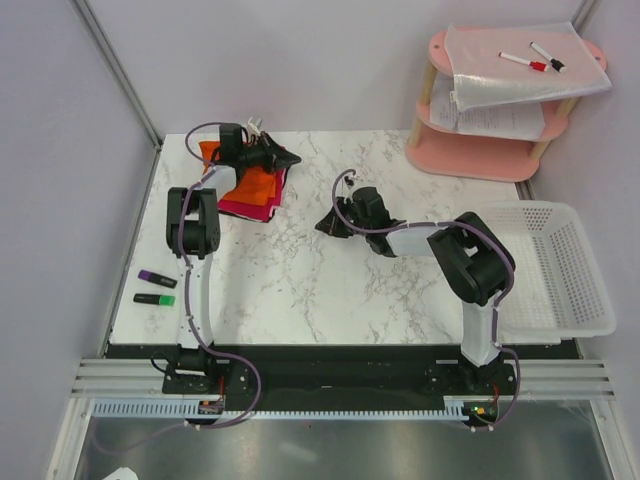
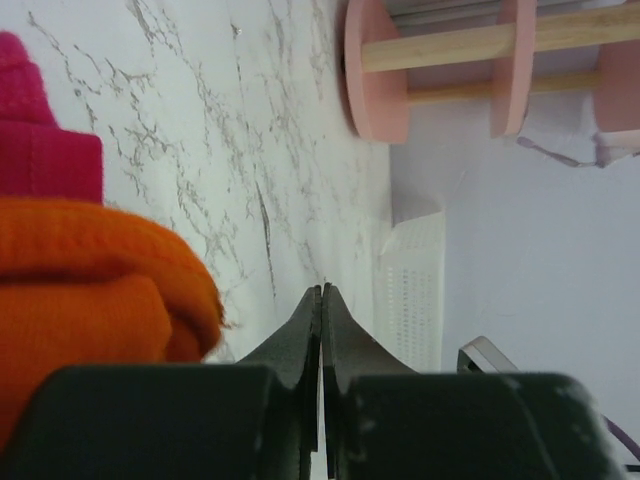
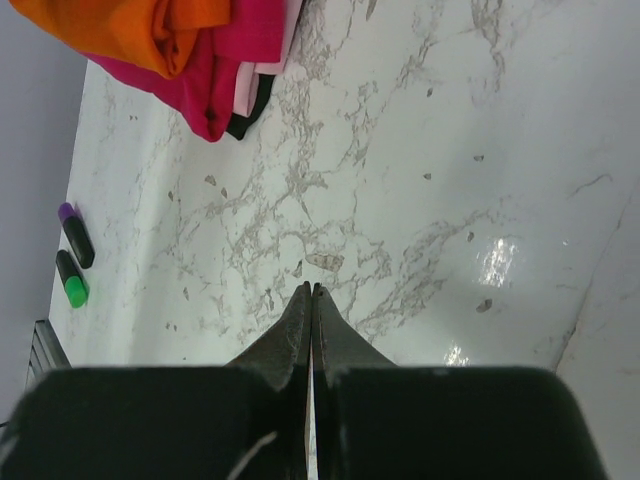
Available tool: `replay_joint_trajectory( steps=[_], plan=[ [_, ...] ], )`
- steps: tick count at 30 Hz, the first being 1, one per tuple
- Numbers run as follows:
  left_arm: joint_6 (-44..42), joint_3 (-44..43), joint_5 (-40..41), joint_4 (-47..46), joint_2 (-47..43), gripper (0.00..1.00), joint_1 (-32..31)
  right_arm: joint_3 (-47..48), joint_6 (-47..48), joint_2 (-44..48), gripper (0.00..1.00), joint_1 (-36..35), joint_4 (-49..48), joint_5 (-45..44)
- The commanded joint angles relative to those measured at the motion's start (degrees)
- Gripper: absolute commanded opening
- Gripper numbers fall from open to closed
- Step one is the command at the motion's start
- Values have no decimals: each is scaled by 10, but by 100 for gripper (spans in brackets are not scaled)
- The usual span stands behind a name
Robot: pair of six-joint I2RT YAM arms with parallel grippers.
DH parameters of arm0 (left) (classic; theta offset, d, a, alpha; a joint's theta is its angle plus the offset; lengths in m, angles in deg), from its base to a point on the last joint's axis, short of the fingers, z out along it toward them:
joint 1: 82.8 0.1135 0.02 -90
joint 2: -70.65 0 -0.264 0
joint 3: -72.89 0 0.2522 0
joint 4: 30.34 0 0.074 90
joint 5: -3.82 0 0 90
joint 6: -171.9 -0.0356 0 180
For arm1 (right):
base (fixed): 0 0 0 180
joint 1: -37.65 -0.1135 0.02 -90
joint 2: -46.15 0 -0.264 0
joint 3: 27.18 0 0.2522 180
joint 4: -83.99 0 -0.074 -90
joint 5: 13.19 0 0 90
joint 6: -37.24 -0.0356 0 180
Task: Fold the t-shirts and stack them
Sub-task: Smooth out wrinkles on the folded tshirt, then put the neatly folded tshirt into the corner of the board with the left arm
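A folded orange t-shirt point(image 1: 254, 185) lies on top of a folded magenta-pink t-shirt point(image 1: 258, 207) at the back left of the marble table. In the left wrist view the orange t-shirt point(image 2: 90, 290) sits just left of my left gripper point(image 2: 322, 290), with the pink t-shirt point(image 2: 45, 150) beyond it. That left gripper point(image 1: 288, 157) is shut and holds nothing, beside the stack. My right gripper point(image 1: 322, 225) hovers over the table's middle, shut and holding nothing. The right wrist view shows the right gripper point(image 3: 311, 290) above bare marble, with the orange t-shirt point(image 3: 130, 30) and pink t-shirt point(image 3: 215, 70) farther off.
A white mesh basket point(image 1: 560, 265) stands at the table's right edge. A pink shelf point(image 1: 480, 150) with paper sheets and markers stands at the back right. Two highlighters point(image 1: 156, 288), purple and green, lie near the left edge.
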Motion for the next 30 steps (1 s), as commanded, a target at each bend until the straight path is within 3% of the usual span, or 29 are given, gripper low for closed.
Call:
replay_joint_trajectory(
  steps=[1, 3, 5, 11, 20, 30],
  plan=[
    [-167, 2, 64, 179, -133, 2, -14, -26, 13, 49, 0, 0, -15, -6],
    [-274, -5, 194, 302, -175, 2, -40, -32, 20, 58, 0, 1, -5, -13],
    [-331, -1, 299, 342, -198, 2, -56, -36, 28, 70, 0, 5, 12, -27],
    [-393, 12, 455, 441, -196, 2, -98, -40, 45, 101, 0, 36, 51, -38],
    [-415, 1, 582, 510, -136, 2, -125, -59, 44, 131, 1, 97, 61, -25],
    [-411, -55, 639, 547, -77, 2, -112, -75, 40, 145, 0, 123, 55, -6]
  ],
)
